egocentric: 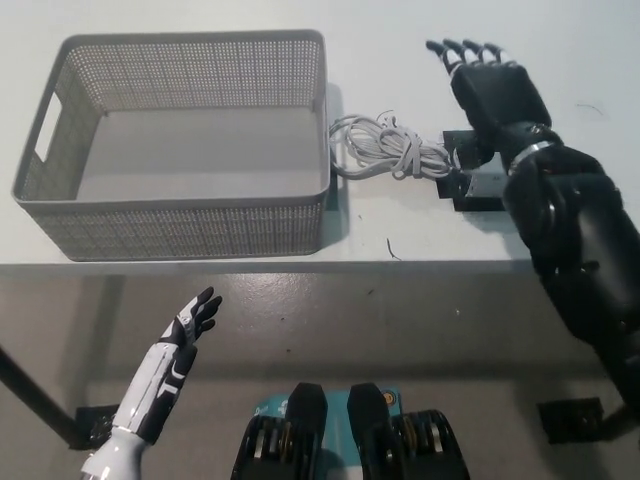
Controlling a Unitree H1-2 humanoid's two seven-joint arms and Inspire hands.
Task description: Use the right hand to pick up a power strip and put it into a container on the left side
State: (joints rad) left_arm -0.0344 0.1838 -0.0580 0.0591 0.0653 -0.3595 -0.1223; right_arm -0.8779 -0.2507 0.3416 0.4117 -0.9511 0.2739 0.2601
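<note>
On the bench [200, 20], the basket [180, 215] sits at nine o'clock of the coiled cord [385, 150]; the power strip [488, 182] lies at three o'clock, under the right robot hand [490, 95].

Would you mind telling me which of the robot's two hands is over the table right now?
The black right hand: it is stretched over the table above the power strip, while the white left hand hangs open below the table's front edge.

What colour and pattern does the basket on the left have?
Grey, with fine perforated mesh walls; the basket shows in the head view, the only view.
</note>
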